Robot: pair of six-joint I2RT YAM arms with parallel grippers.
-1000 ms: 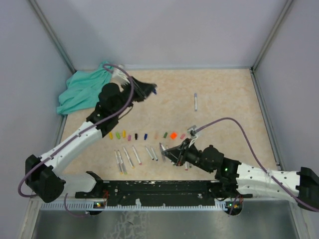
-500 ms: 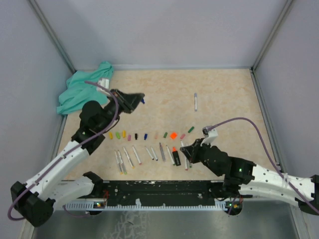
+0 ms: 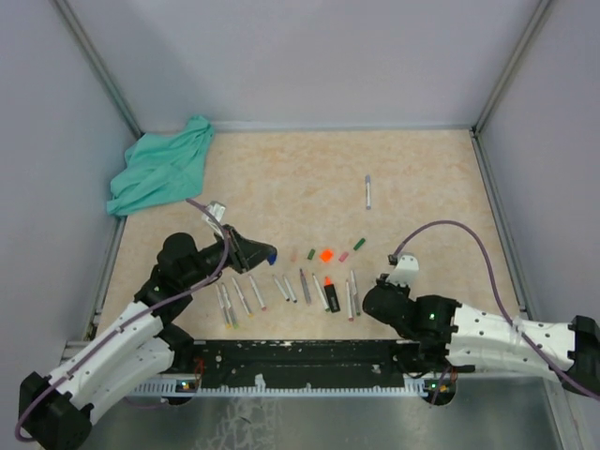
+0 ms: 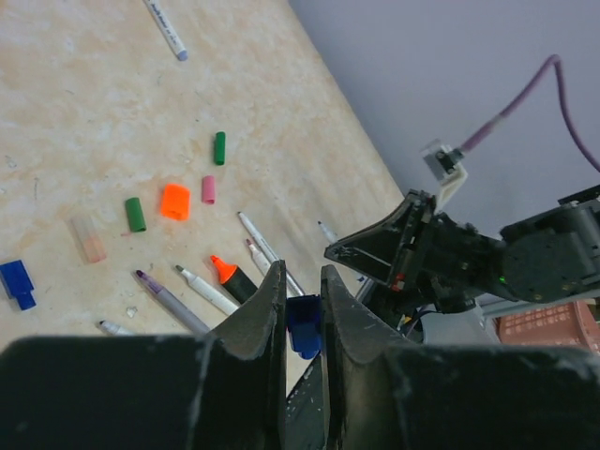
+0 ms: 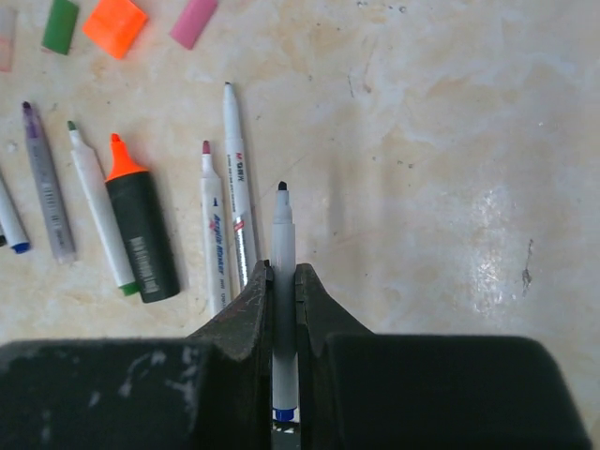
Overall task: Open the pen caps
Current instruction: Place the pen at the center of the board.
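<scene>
My left gripper (image 3: 265, 253) is shut on a small blue pen cap (image 4: 303, 323) and holds it high above the row of caps. Loose caps lie on the table: orange (image 3: 325, 254), pink (image 3: 343, 255), two green (image 3: 311, 253), and in the left wrist view another blue one (image 4: 17, 283). The caps further left are hidden under my left arm. My right gripper (image 5: 283, 274) is shut on a grey uncapped pen barrel (image 5: 283, 234), low over the table at the right end of the row of uncapped pens (image 3: 281, 289).
A capped white pen (image 3: 368, 191) lies alone further back. A black highlighter with an orange tip (image 3: 330, 292) lies among the barrels. A teal cloth (image 3: 159, 169) is bunched at the back left. Grey walls enclose the table.
My left arm swung from beside the cloth down toward the cap row, carrying the blue cap. My right gripper moved down and right with the pen barrel.
</scene>
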